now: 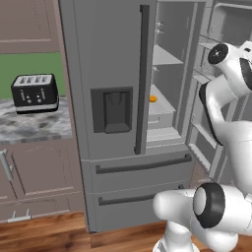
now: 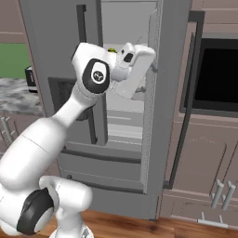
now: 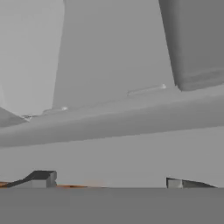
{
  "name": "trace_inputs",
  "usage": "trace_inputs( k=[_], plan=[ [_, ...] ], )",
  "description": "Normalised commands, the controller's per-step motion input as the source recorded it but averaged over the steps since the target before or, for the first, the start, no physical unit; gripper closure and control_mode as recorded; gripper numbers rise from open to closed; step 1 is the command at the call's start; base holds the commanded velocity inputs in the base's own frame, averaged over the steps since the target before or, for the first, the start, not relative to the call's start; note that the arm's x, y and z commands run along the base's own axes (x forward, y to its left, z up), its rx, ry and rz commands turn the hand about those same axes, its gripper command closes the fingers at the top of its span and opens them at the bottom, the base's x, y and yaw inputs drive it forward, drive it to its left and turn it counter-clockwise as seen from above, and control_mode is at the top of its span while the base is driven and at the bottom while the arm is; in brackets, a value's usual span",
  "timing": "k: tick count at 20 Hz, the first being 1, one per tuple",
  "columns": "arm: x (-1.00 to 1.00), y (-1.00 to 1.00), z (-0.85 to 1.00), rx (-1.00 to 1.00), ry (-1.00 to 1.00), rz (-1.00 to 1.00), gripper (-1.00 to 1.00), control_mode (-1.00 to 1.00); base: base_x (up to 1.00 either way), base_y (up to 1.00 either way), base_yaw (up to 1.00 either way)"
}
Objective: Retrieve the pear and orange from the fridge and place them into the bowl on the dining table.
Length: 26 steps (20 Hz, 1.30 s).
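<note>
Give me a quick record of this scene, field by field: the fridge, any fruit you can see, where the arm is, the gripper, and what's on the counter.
fridge: right door swung open, left door shut, both bottom drawers shut
orange: on a shelf inside the open compartment
pear: a yellow-green sliver behind the arm, barely visible
arm: at the inner side of the open right door
gripper: jaws apart, nothing between the tips, facing grey interior shelving
toaster: black, on the marbled counter left of the fridge
fruit moved so far: none that can be seen
</note>
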Motion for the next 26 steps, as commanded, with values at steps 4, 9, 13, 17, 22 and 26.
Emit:
trace_inputs(
  k=[4,9,13,17,22,26],
  plan=[
    [-0.59,0.81,0.35,0.05,-0.34,-0.06,-1.0,-1.0,0.0,0.0,0.0],
    [-0.03,1.0,0.0,0.19,-0.47,-0.14,-1.0,-1.0,0.0,0.0,0.0],
    [-0.13,0.92,0.0,0.38,-0.19,-0.04,-1.0,-1.0,0.0,0.0,0.0],
    [0.0,0.77,-0.01,0.44,0.0,0.12,-1.0,-1.0,0.0,0.0,0.0],
    [-0.03,0.72,-0.16,0.34,-0.02,0.34,-1.0,-1.0,0.0,0.0,0.0],
    [-0.17,0.42,-0.23,0.33,-0.28,0.25,-1.0,-1.0,0.0,0.0,0.0]
  ],
)
